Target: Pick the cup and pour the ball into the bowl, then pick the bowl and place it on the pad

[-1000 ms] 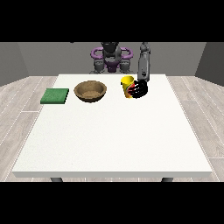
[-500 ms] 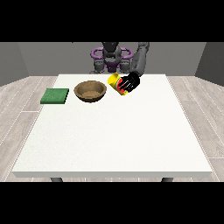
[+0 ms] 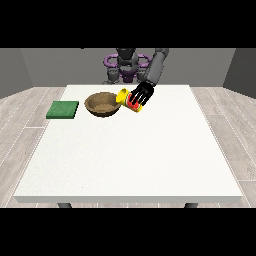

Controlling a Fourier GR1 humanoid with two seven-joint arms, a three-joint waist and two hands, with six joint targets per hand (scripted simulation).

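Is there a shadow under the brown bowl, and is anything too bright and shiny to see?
Front view: a faint darker shade lies under the bowl; the white table is evenly bright with no glare; the yellow cup in the robot hand looks a little fuzzy, and no ball can be made out.

Bare room: white table (image 3: 130, 150), plank floor (image 3: 20, 120)
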